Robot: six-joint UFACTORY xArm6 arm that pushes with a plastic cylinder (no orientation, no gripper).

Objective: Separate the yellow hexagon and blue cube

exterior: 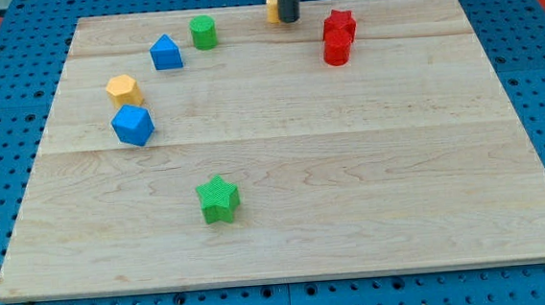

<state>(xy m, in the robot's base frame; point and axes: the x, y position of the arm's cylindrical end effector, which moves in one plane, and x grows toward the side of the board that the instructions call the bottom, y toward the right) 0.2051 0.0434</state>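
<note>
Wooden board (350, 166): yellow hexagon (124, 89) touching blue cube (133, 125) near left edge; my tip (288, 20), bare rod holding nothing, far off at top edge

The tabletop (350, 166) is pale wood with fine grain lines, lying on a blue pegboard (0, 104) dotted with holes. The hexagon (124, 89) is yellow-orange; the cube (133, 125) and the house-shaped block (165, 52) are blue. The star (219, 198) and cylinder (203, 31) are green. Two blocks (338, 36) are red. The rod (287, 0) is dark grey.

Yellow block (271, 5), perhaps rod-hidden
</note>
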